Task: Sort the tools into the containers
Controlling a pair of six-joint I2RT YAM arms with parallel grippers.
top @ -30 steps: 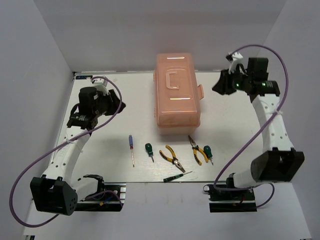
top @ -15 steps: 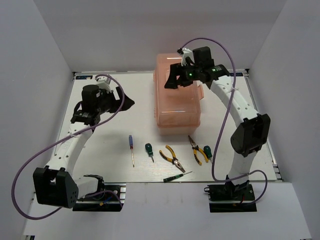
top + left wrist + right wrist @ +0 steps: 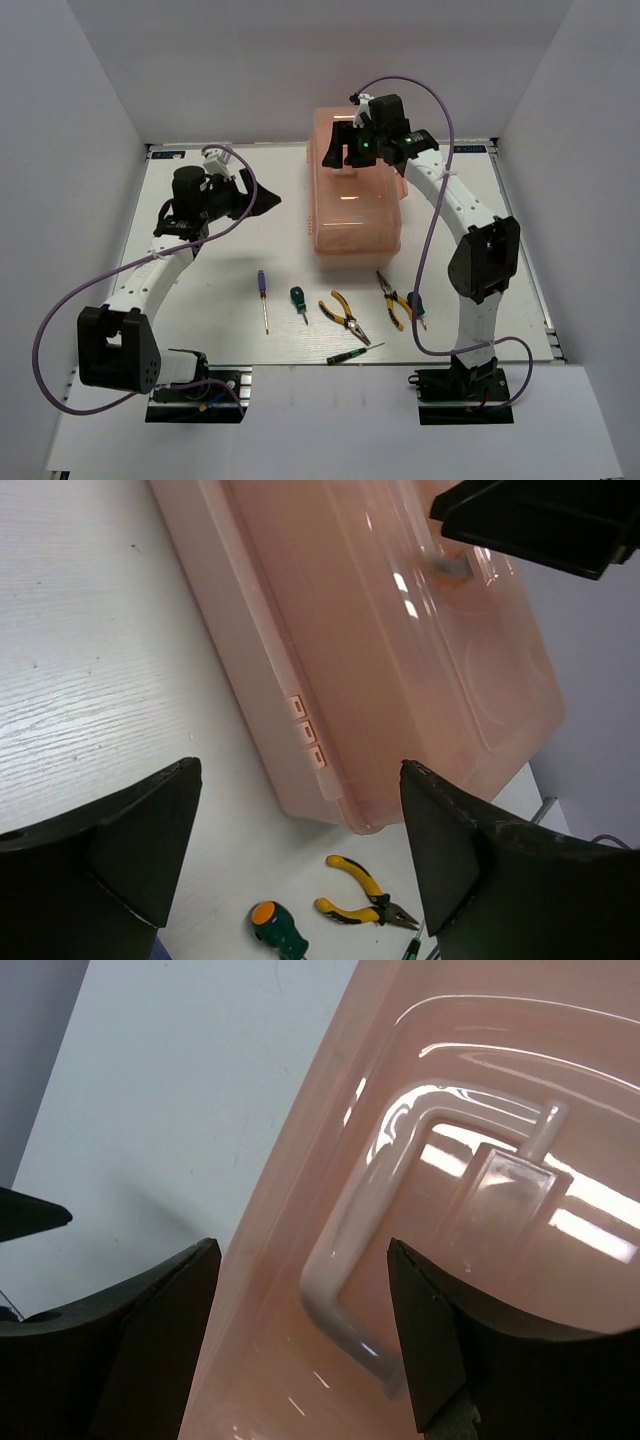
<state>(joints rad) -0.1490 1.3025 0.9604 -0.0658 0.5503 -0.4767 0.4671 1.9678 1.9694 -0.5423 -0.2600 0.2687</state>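
The salmon-pink toolbox [image 3: 355, 215] stands shut at the table's middle. My right gripper [image 3: 338, 150] is open and empty just above its lid, the jaws on either side of the pink lid handle [image 3: 365, 1230] without touching it. My left gripper [image 3: 262, 203] is open and empty left of the toolbox [image 3: 400, 650], pointing at its side. In front of the box lie the blue-red screwdriver [image 3: 263, 300], a stubby green screwdriver [image 3: 298, 300], yellow-black pliers [image 3: 345, 317], second pliers [image 3: 393, 298], another green screwdriver [image 3: 415, 305] and the slim black-green screwdriver [image 3: 355, 353].
White walls close in the table at the back and both sides. The toolbox latch [image 3: 402, 185] sticks out on its right side. In the left wrist view one pair of pliers [image 3: 365, 895] and a green screwdriver [image 3: 275, 928] lie below the box's corner.
My right arm has swung from the far right to over the toolbox lid, then edged left above the handle. My left gripper has moved right, closer to the toolbox.
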